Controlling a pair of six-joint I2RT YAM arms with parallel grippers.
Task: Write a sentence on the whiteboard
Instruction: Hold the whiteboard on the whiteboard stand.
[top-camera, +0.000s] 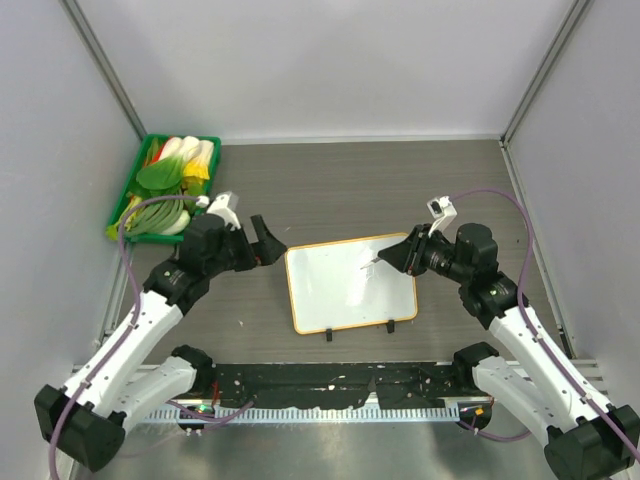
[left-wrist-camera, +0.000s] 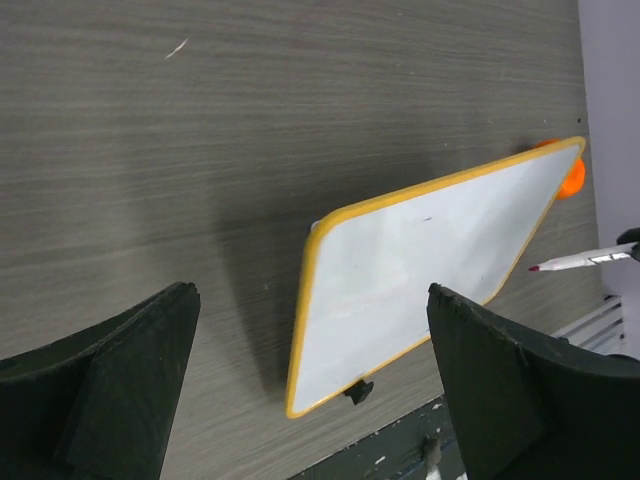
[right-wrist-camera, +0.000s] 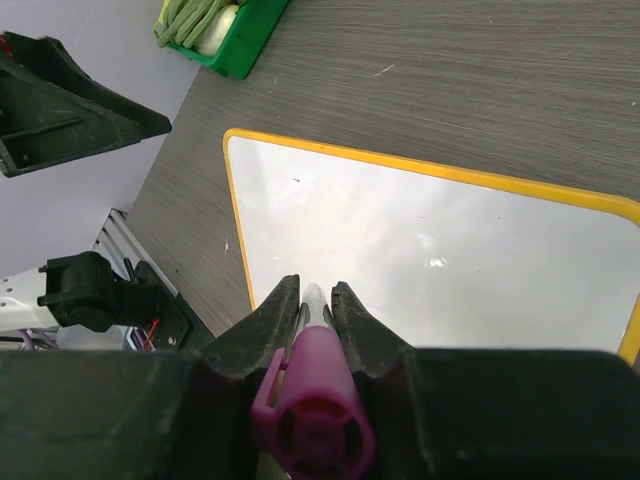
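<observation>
The whiteboard stands at a slant on the table between the arms, with an orange frame and two black clip feet on its near edge. It also shows in the left wrist view and the right wrist view. Its surface looks blank; no sentence shows, only a tiny dark speck. My right gripper is shut on a marker with a purple cap on its rear end, its tip pointing over the board's upper middle. I cannot tell whether the tip touches. My left gripper is open and empty beside the board's far left corner.
A green bin of vegetables stands at the far left. A small orange thing peeks out behind the board's far corner. A black strip runs along the table's near edge. Grey walls close in both sides.
</observation>
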